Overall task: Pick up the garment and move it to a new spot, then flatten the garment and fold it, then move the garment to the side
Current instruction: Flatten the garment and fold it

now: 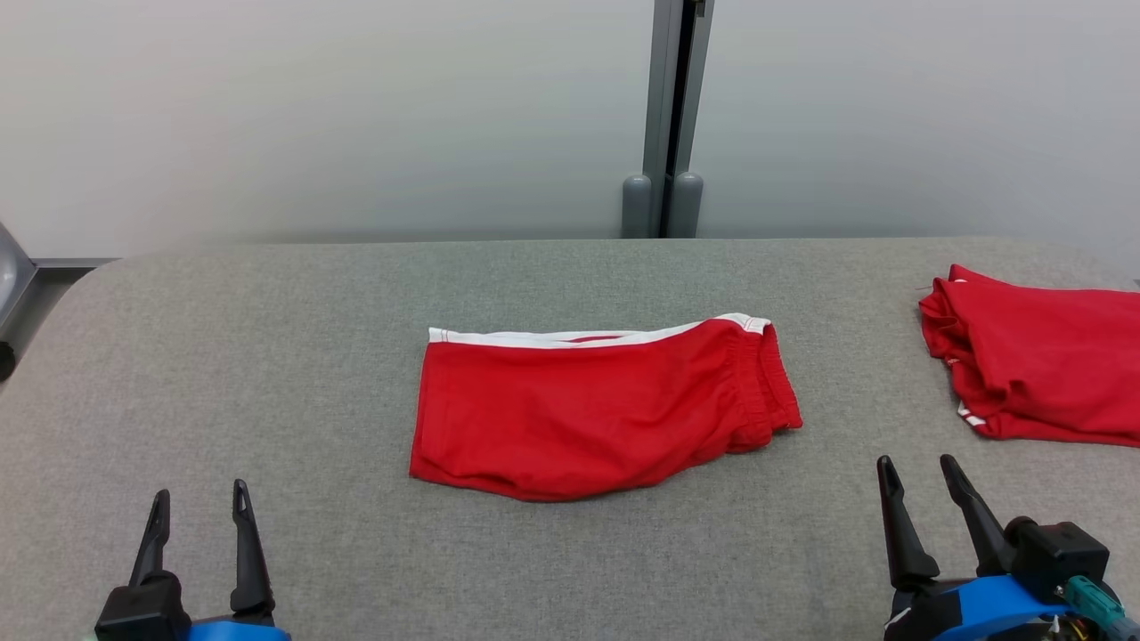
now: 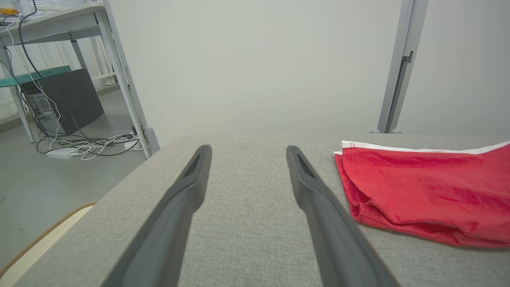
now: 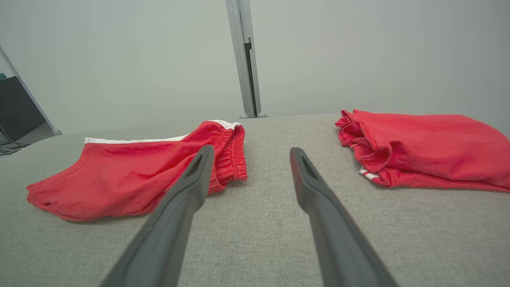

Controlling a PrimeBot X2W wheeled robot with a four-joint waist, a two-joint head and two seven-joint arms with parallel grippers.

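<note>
Head view first. Got the red shorts [image 1: 597, 414] lying fairly flat in the middle of the grey table [image 1: 267, 356], waistband toward the robot's right, white trim along the far edge. Looks doubled over already, so probably parked there for one more fold or the shove to the side. Also seeing a second red garment [image 1: 1042, 365] off at the right edge, well apart, likely a "done" pile. Then the left gripper [image 1: 201, 491] down at the near left and the right gripper [image 1: 916, 461] at the near right, both spread wide, holding nothing, clear of the cloth. Reads like a rest pose, flanking the shorts so either end can be reached.

Left wrist view next. Staring along two splayed fingers [image 2: 187, 187] at bare table, with a hem corner of the shorts off to the right. Nothing pinched.

Right wrist view last. Same deal: fingers [image 3: 191, 179] wide apart, aimed at the gap between the waistband and the second red garment, touching neither. Guessing the waistband end as the easiest first grab from here.
</note>
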